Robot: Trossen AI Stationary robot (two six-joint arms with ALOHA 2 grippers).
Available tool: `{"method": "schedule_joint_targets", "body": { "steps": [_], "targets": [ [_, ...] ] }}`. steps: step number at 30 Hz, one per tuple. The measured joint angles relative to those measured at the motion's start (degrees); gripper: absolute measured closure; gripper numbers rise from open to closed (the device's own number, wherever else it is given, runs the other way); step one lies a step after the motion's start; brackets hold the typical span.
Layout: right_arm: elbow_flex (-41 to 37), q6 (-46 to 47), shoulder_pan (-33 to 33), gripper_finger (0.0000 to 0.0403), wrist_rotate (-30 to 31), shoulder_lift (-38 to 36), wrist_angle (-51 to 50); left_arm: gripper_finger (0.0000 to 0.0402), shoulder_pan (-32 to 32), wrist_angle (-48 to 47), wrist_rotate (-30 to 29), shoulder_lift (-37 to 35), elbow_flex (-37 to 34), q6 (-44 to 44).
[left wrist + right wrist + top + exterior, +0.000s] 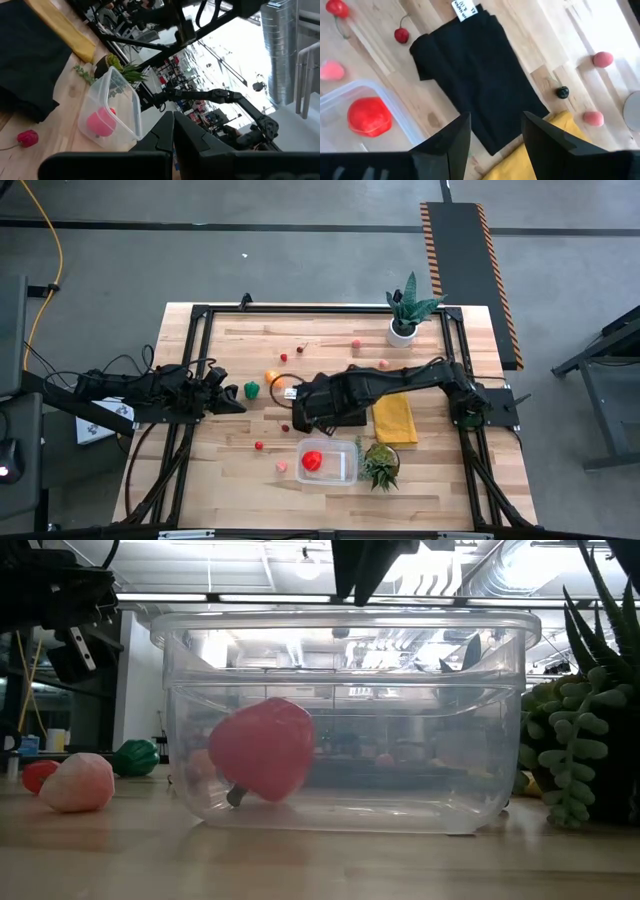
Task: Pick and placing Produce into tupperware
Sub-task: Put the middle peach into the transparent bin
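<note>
- While only the big red fruit [312,461] lies in the tub [349,461], the step in hand reads as fetching the next piece of produce; most of it sits loose on the surface [200,480].
- Left tool [222,392]: raised above the left side of the surface, fingers pressed together with nothing between them. The green vegetable [252,390] lies just beside its tip, the orange fruit [272,378] a little further right. Judgement: spread the fingers before closing in, and come straight down so the green piece is not nudged away.
- Small red berry [259,446] and pink piece [282,466] rest left of the tub, apart from it.
- Right tool [492,132]: hovers over the black cloth [475,75], fingers apart and empty, tub just beside. Judgement: keep it clear of the tub rim.
- Tub: clear, rounded corners, upright near the front edge, a potted succulent [381,465] touching or nearly touching its right side.
- Red fruit: smooth, matte, resting tilted against the tub floor toward its left end; likely light and rolls easily.
</note>
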Motion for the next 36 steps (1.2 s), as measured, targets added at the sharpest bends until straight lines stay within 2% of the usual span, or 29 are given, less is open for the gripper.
{"method": "schedule_joint_targets", "body": {
  "steps": [4,14,28,36],
  "targets": [
    [0.0,-1.9,-1.4,0.0238,-2.2,-0.9,0.0,0.0401,0.0,0.0,0.1,0.0,0.0,0.0],
    [-0.6,-5.0,-3.7,0.0238,-2.2,-6.9,0.0,0.0401,0.0,0.0,0.2,0.0,0.0,0.0],
    [-0.6,-13.9,-10.1,0.0238,-2.6,-17.1,0.0,0.0401,0.0,0.0,0.2,0.0,0.0,-0.6],
    [-0.6,-17.7,-12.7,0.0238,-0.5,-22.2,0.0,0.0401,0.0,0.0,-0.2,0.0,0.0,-0.6]
  ]
}}
